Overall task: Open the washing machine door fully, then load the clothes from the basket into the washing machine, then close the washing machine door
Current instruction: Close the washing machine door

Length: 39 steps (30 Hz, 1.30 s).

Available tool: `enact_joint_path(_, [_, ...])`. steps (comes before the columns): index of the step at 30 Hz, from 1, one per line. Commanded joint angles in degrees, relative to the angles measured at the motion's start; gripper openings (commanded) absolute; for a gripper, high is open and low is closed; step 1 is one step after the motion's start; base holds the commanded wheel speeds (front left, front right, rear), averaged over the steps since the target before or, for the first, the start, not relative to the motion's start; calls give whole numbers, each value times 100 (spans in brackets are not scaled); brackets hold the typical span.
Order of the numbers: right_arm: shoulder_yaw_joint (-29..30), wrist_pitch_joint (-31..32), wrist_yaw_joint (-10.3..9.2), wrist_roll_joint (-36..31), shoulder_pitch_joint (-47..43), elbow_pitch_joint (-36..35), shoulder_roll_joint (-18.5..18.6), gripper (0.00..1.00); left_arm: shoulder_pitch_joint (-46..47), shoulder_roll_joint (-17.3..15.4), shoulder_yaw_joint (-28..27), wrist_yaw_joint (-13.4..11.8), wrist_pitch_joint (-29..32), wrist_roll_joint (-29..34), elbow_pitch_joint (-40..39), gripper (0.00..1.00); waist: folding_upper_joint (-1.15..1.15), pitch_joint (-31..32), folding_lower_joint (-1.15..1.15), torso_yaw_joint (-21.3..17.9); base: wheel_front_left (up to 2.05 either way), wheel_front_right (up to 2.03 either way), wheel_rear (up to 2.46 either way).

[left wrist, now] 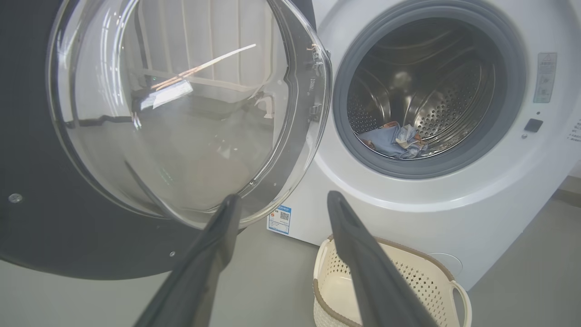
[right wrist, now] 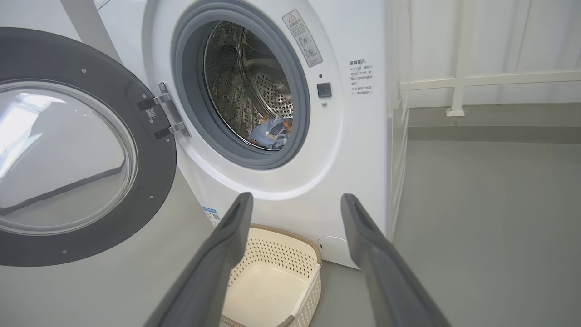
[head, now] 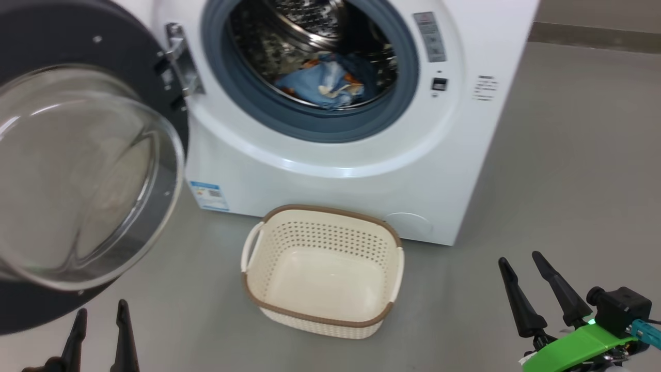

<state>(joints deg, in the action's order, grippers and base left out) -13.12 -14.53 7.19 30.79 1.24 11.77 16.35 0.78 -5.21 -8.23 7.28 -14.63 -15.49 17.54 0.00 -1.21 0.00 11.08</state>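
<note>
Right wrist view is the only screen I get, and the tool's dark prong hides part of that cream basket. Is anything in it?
Observer: No. In the head view the basket is bare across its whole floor.
Operator: And the robot's other arm, what is it doing?
Observer: The left tool is open and empty, by the lower edge of the open washing machine door.

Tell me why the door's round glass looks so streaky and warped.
Left wrist view: the washing machine door has bulging glass that mirrors bright streaks and bends them. Head view: milky glare on that glass, while the basket is evenly lit. Right wrist view: the near fingers look soft.
</note>
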Motion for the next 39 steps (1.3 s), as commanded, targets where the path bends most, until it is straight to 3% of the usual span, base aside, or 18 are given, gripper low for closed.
enact_joint_path(1, [-141,-47,30,-20,229,-135,134,100,3,-61,-240,21,-37,28,-182,100,0,-64,0,449,0,0,0])
enact_joint_path(20, [-537,-47,30,15,472,-80,212,100,-217,180,-676,21,-37,58,-333,100,0,-135,0,1845,0,0,0])
enact_joint_path(39, [-869,-47,30,98,720,2,220,100,-369,232,-817,21,-37,-136,-619,100,0,-225,0,1914,0,0,0])
